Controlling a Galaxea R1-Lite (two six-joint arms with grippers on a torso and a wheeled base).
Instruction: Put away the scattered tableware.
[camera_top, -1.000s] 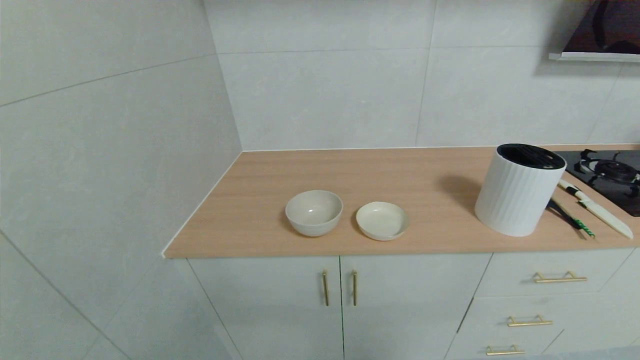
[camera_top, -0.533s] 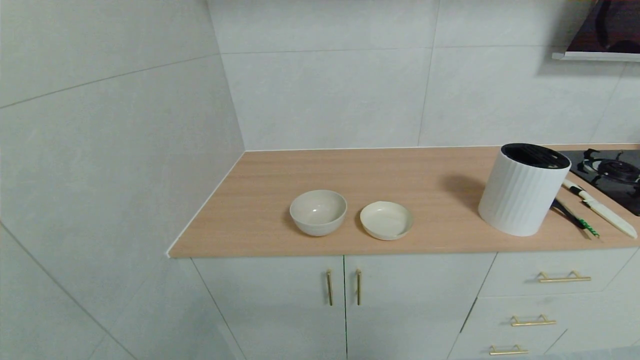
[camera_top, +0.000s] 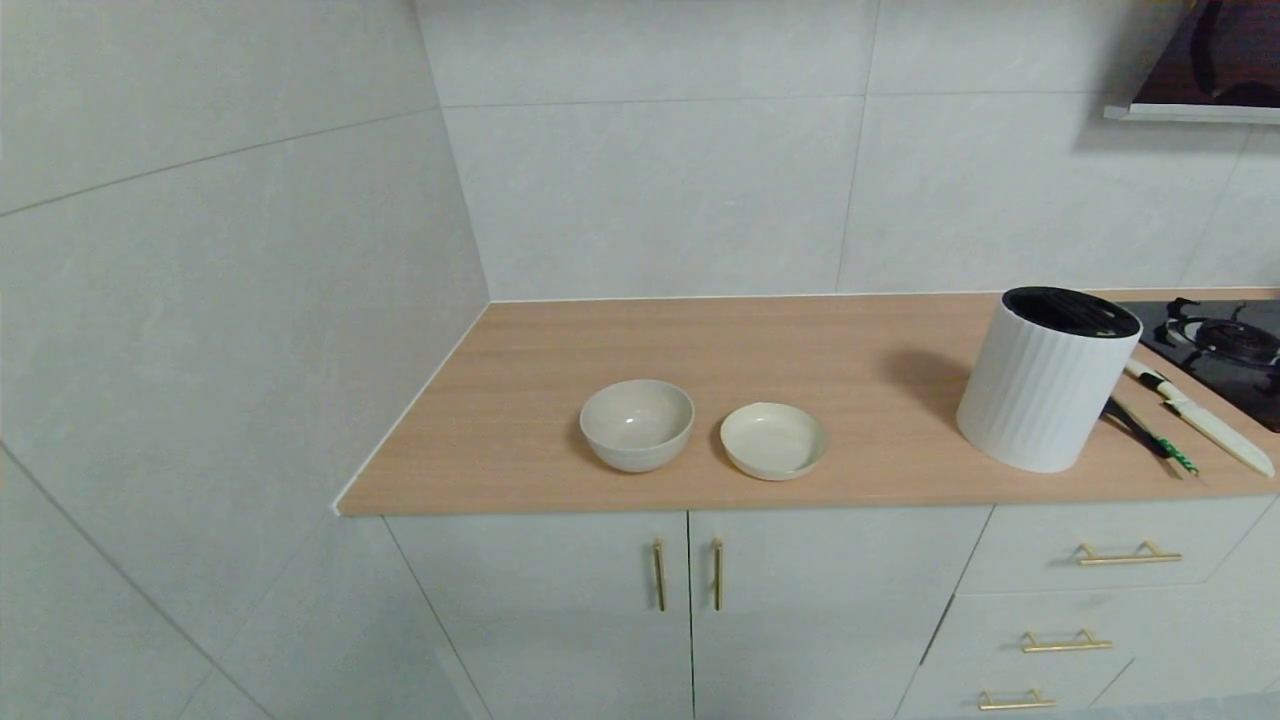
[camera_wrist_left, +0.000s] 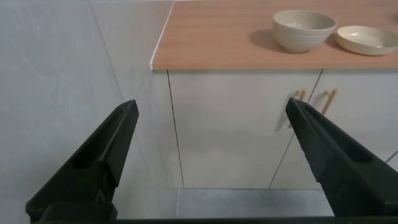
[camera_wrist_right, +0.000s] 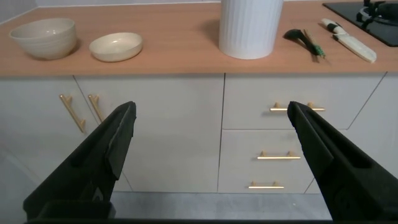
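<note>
Both arms hang low in front of the cabinets, below the level of the countertop (camera_top: 720, 345). The left gripper (camera_wrist_left: 211, 163) has its jaws spread wide with nothing between them. The right gripper (camera_wrist_right: 211, 163) is the same, wide apart and empty. Neither touches anything.

The tableware lies out on the wooden top. Near the front edge a deep bowl (camera_top: 636, 424) stands upright, and just to its right, close but apart, sits a shallow dish (camera_top: 772, 440). Well off to the right stands a white ribbed holder (camera_top: 1045, 380) with a dark slotted top. Right of that a dark utensil (camera_top: 1150, 435) with a green-marked end lies flat, and beyond it is a pale knife (camera_top: 1205, 420), near the stove (camera_top: 1225, 345).

To my eye the job is at its very start: the approach, with nothing put away yet. The next move calls for one arm to rise above the counter edge and settle on a piece. The right arm looks better placed for the knife and the utensil, which likely belong in the holder's slots. The bowl and dish, above the double cabinet doors (camera_top: 690, 600), suit the left arm. The knife lies flat, so it would want a low pinch across the handle, and the bowl a grip over its rim.
</note>
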